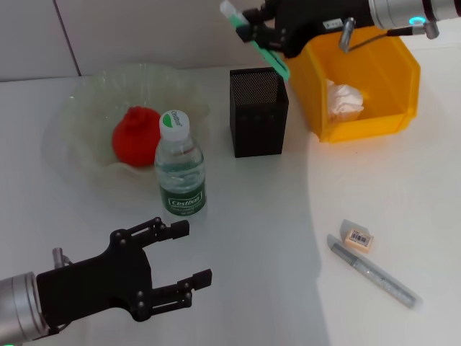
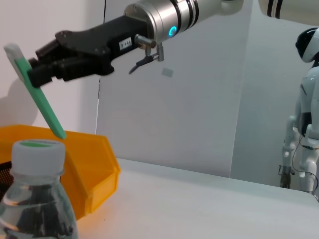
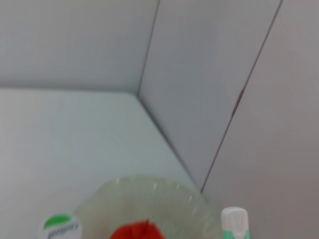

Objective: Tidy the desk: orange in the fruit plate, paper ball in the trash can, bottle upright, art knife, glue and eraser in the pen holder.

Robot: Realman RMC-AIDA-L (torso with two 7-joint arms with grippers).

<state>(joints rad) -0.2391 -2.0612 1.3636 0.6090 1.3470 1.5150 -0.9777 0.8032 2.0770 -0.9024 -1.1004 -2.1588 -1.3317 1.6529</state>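
The yellow-orange trash can (image 1: 374, 79) sits directly beneath and behind the right gripper (image 1: 261, 32), with the paper ball (image 1: 347, 101) already lying inside it. The fruit plate (image 1: 79, 108) lies well off to that gripper's left and holds the orange (image 1: 135, 135); both items appear settled.

The black mesh pen holder (image 1: 258, 112) stands just below the right gripper, and this is evidently the target. The right gripper is clamped on a green-and-white stick (image 1: 259, 43), most likely the art knife or the glue; which one cannot be told. The stick hangs tilted, its lower tip pointing down toward the holder's open mouth but not yet inside. The slant suggests it needs to come more upright, or the tip centred, so it clears the rim on release.

The bottle (image 1: 180, 173) stands upright just ahead of the left gripper (image 1: 173, 263), cap up, so that step reads as done. The left gripper rests low near the table's front edge with its fingers spread and nothing between them, apparently parked.

A grey pen-like tool (image 1: 371, 272) and the eraser (image 1: 358, 238) lie together on the table, touching or nearly so, well below the right gripper. Both remain to be collected.
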